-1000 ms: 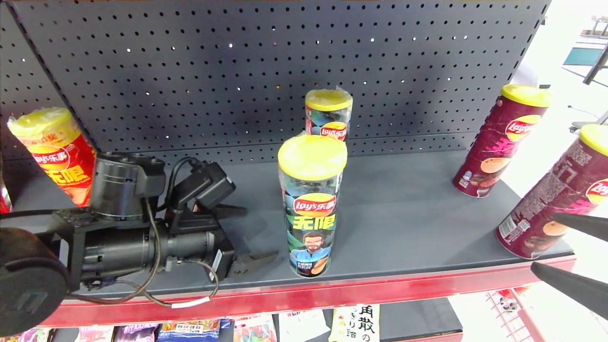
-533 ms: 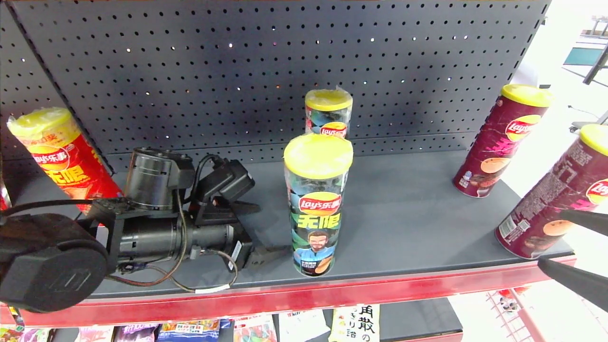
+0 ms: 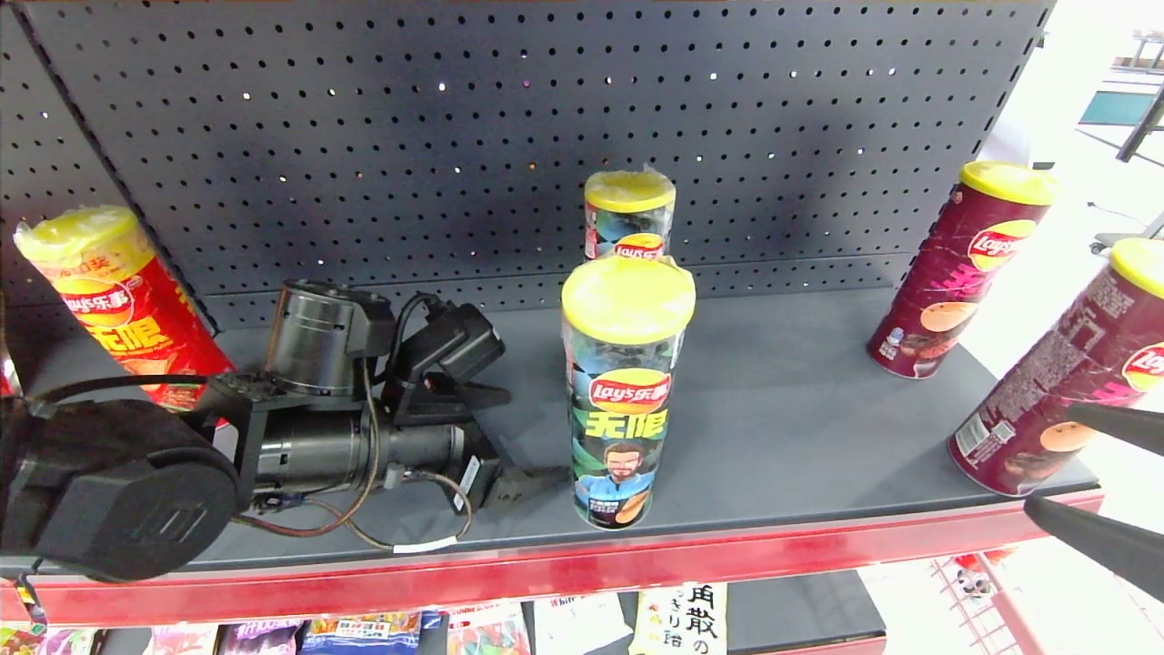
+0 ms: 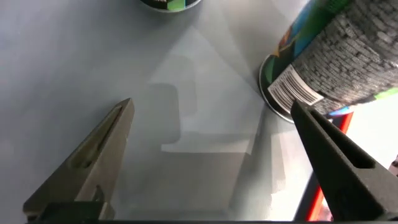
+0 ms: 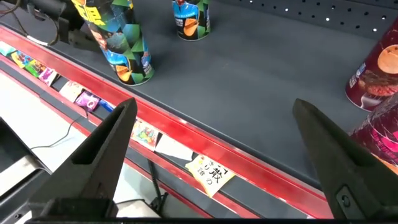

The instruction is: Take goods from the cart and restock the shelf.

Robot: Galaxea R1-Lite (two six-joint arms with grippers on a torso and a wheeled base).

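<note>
Far left on the shelf point(image 3: 773, 409), a red can point(image 3: 118, 300) is seen upright. Next, the left end effector point(image 3: 523, 438) is held level over the deck, spread wide and empty. The front can point(image 3: 623, 391) is found just to its right, upright by the red lip, long axis vertical, with one finger point(image 4: 329, 155) just beside its base. The left arm is judged far the nearer. A yellow lid, a bearded cartoon figure and a barcode are made out. A matching rear can point(image 3: 629, 214) is set behind. At right, maroon cans point(image 3: 964, 268) are parked, and the right end effector point(image 3: 1050, 462) is held wide and empty.
</note>
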